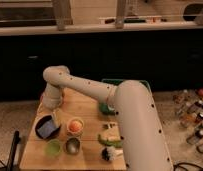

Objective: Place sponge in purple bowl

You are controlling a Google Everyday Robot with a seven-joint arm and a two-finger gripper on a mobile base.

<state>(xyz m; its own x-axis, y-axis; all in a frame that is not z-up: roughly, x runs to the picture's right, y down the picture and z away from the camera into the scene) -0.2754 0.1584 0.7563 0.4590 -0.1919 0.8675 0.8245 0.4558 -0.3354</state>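
The purple bowl (41,122) sits on the wooden table near its left edge. The grey-blue sponge (46,130) lies tilted inside the bowl. My gripper (54,117) hangs from the white arm just above the bowl's far right rim, right over the sponge's upper end. I cannot tell whether it touches the sponge.
A cream bowl with an orange ball (75,126) stands right of the purple bowl. A green cup (53,147) and a grey cup (72,146) stand at the front. Green and white items (109,141) lie to the right. The big arm (137,125) covers the table's right side.
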